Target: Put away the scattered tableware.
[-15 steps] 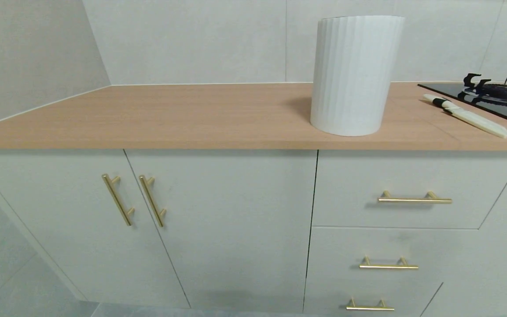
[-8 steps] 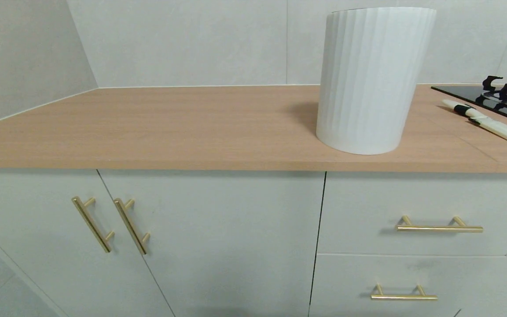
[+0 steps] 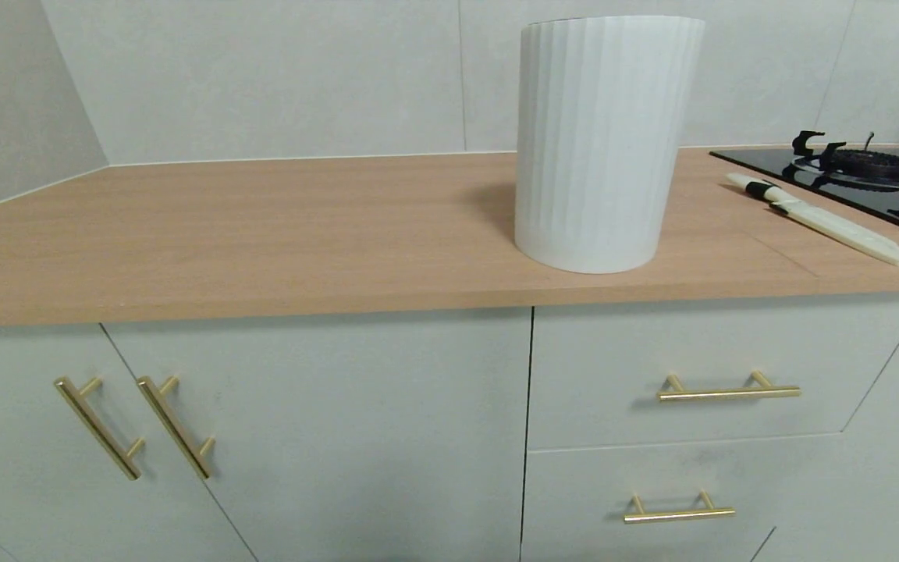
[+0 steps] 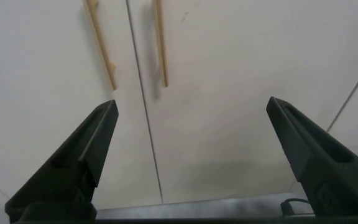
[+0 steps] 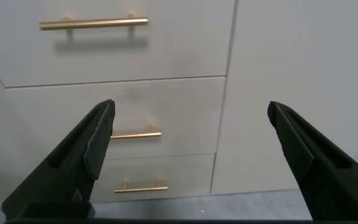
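One cream knife point(image 3: 816, 217) with a black band lies on the counter point(image 3: 262, 234).

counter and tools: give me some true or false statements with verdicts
The white container stands upright on the counter. True.
The knife lies inside the container. False: it lies on the counter, between container and stove.
The left tool is open. True.
The right tool grips the knife. False: it is open and holds nothing.
The top drawer is pulled out. False: it is shut.
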